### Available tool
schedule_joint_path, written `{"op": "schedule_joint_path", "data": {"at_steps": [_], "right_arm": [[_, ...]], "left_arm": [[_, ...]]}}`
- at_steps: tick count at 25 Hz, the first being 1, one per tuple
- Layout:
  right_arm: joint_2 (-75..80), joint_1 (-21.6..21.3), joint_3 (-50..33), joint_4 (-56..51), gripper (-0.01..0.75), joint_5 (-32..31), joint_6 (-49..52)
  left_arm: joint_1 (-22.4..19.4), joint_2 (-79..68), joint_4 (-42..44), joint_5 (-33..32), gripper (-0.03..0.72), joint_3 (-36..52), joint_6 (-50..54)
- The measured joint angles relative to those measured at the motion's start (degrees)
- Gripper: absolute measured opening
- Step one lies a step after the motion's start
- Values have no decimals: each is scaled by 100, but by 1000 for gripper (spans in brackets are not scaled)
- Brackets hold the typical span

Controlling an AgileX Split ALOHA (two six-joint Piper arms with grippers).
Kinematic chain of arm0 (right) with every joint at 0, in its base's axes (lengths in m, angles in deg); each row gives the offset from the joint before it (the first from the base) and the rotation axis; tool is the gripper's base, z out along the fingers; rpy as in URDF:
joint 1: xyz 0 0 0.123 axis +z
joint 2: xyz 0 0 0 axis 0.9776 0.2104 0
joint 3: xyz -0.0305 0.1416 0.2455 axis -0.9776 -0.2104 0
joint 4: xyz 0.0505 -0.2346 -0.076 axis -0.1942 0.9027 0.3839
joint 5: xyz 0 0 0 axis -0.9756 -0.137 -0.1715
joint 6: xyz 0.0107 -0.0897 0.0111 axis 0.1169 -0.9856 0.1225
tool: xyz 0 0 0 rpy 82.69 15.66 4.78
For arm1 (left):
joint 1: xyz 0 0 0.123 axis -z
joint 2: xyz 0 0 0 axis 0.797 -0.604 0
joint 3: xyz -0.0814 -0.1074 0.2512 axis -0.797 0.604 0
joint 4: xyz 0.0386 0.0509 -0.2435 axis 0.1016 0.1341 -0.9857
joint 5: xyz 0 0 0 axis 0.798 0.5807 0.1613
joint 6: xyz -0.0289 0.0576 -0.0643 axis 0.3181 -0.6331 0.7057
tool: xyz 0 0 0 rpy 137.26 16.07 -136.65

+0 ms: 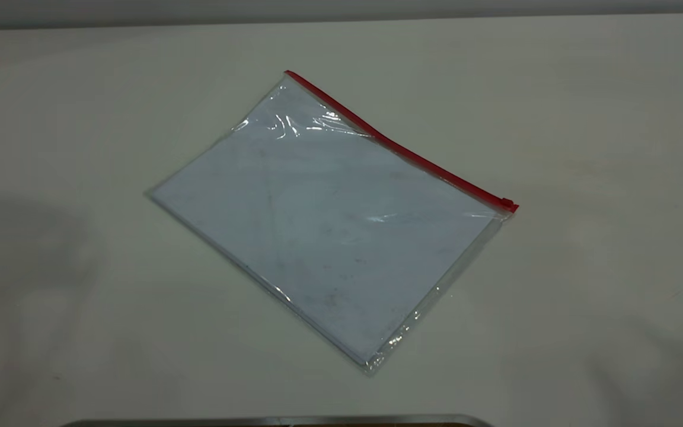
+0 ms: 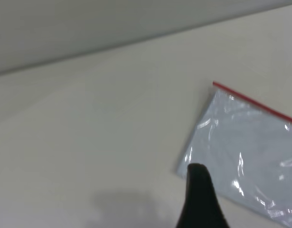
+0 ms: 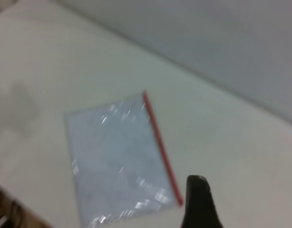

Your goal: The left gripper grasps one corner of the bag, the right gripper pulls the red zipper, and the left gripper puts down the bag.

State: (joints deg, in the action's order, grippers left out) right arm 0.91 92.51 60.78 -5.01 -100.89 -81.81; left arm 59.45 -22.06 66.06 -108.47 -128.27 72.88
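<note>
The bag [image 1: 329, 225] lies flat on the white table, a clear pouch with a pale bluish sheet inside. The red zipper [image 1: 401, 148] runs along its far right long edge, with the slider tab [image 1: 506, 202] at the right end. One corner of the bag [image 1: 289, 75] is at the far end of the strip. Neither gripper shows in the exterior view. The left wrist view shows part of my left gripper [image 2: 200, 199] above the table by a bag [image 2: 246, 142] corner without red. The right wrist view shows part of my right gripper [image 3: 198, 204] beside the zipper's [image 3: 158, 137] near end.
The white table [image 1: 584, 107] surrounds the bag on all sides. A grey metal edge [image 1: 270, 421] shows at the bottom of the exterior view. A grey wall stands behind the table's far edge.
</note>
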Motion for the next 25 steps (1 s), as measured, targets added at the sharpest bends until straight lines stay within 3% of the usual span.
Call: {"op": "schedule_joint_path", "data": {"at_steps": [5,13,20,25], "right_arm": [[-1029,0,-636,-213,535,0,284],[-3115,0,-2939,-264,535,0,285],[-4454,0,-4860,-72,535,87,-60],[-5027,0,-5587,246,535,440,-164]], "left_arm": [[4,1094,19,0,569,1480,85],[18,2944,86,0,569,3858,85],[18,4417,90,0,569,5222,47],[18,5349,96,0,569,5779,-103]]}}
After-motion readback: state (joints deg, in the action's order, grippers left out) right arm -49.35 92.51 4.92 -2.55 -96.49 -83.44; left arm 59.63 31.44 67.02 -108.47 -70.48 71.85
